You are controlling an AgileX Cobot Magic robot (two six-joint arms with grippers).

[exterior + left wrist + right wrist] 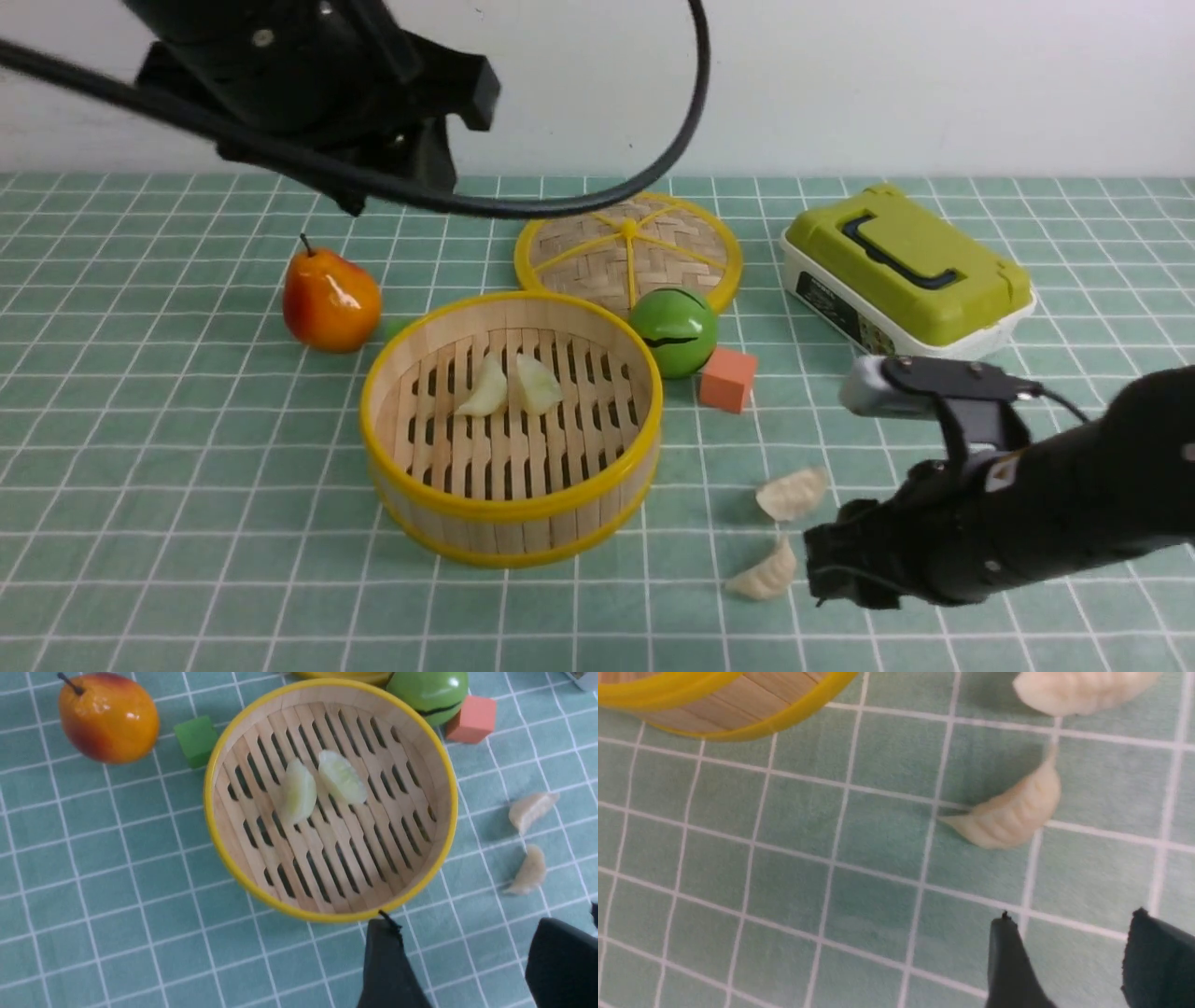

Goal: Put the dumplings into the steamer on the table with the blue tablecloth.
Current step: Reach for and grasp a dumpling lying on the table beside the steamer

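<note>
The steamer (509, 534) stands mid-table on the blue tablecloth (187, 467) and holds two dumplings (485, 387) (539, 383) side by side. Two more dumplings (792, 493) (766, 574) lie on the cloth to its right. My right gripper (820, 565) is low and open, just right of the nearer one; in the right wrist view this dumpling (1011, 812) lies a short way ahead of the open, empty gripper (1071, 919). My left gripper (472, 933) is open and empty, held high above the cloth just beside the steamer's near rim (210, 812).
A pear (331, 299) and a small green cube (196, 739) sit left of the steamer. Behind it are the woven lid (627, 247), a green ball (674, 329) and an orange-red cube (728, 378). A green-lidded box (906, 271) stands at the back right.
</note>
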